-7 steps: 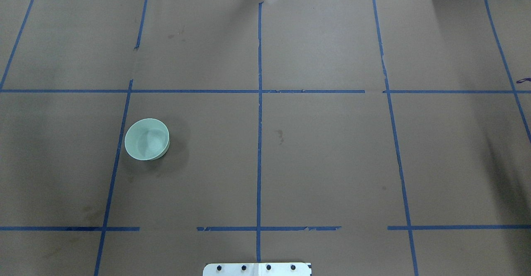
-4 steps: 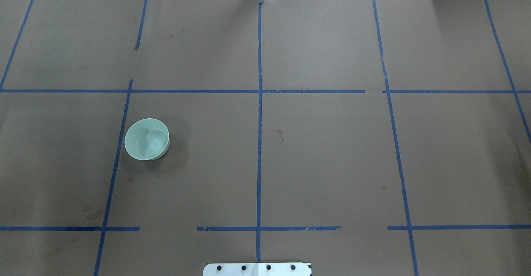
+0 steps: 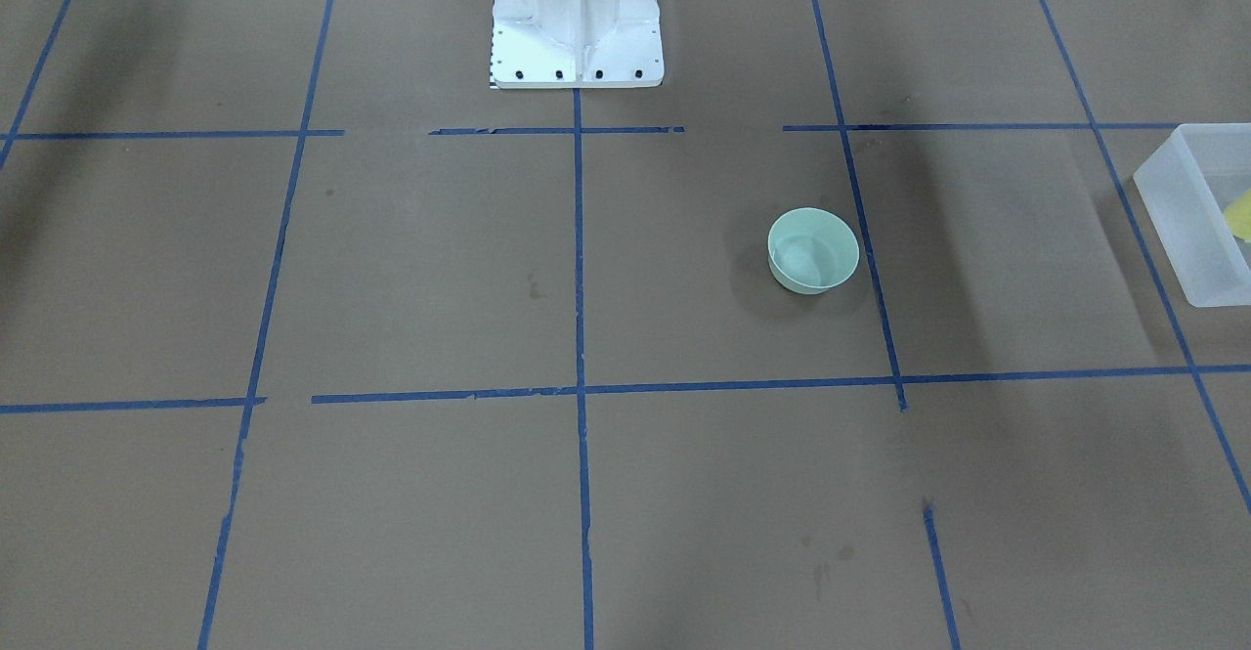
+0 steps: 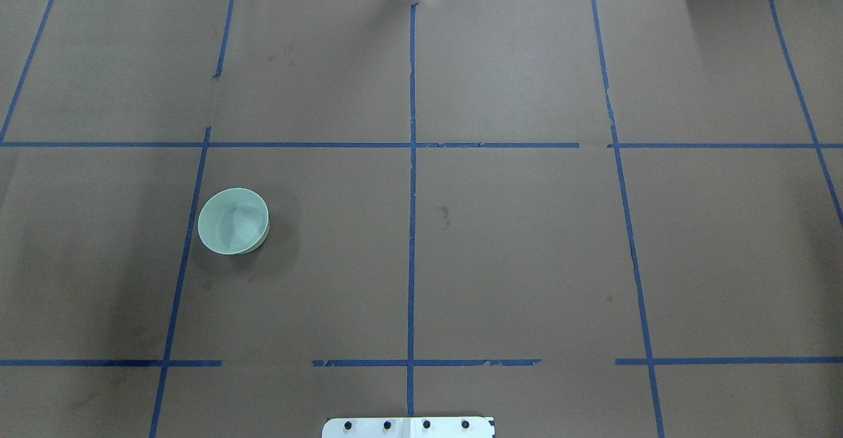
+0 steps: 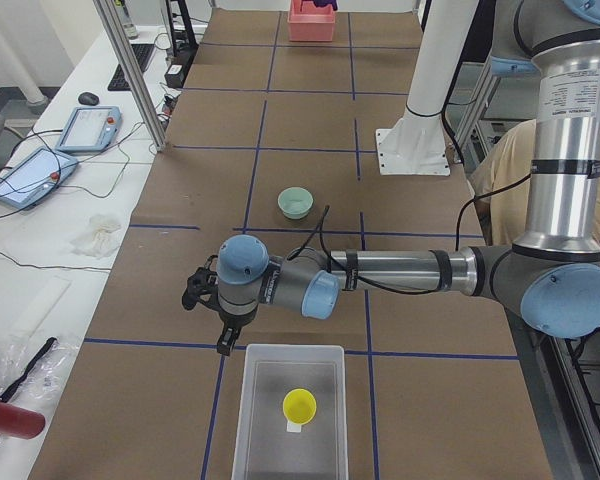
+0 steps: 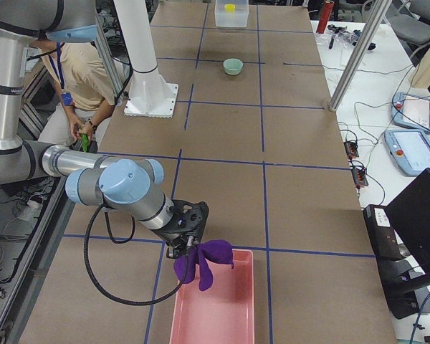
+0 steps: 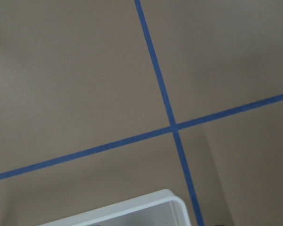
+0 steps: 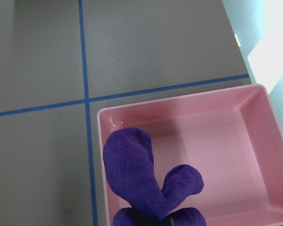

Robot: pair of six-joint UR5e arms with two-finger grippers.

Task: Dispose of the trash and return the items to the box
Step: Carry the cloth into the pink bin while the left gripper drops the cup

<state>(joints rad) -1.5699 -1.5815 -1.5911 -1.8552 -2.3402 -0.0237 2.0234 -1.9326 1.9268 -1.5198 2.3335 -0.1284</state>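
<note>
Your right gripper pinches a crumpled purple cloth over the pink rectangular plastic tray. The left gripper is open and empty; it hangs just beside the translucent frosted-white plastic bin, which holds the small yellow plastic cup. The pale mint-green round plastic bowl sits on the brown bench, well apart from the bin.

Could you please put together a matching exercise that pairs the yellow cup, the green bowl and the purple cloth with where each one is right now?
Things:
1. yellow cup
2. mint-green bowl
3. purple cloth

Places:
A. hanging above the pink tray
B. inside the translucent bin
C. standing alone on the brown table cover

Pairs: 1-B; 2-C; 3-A.
</note>
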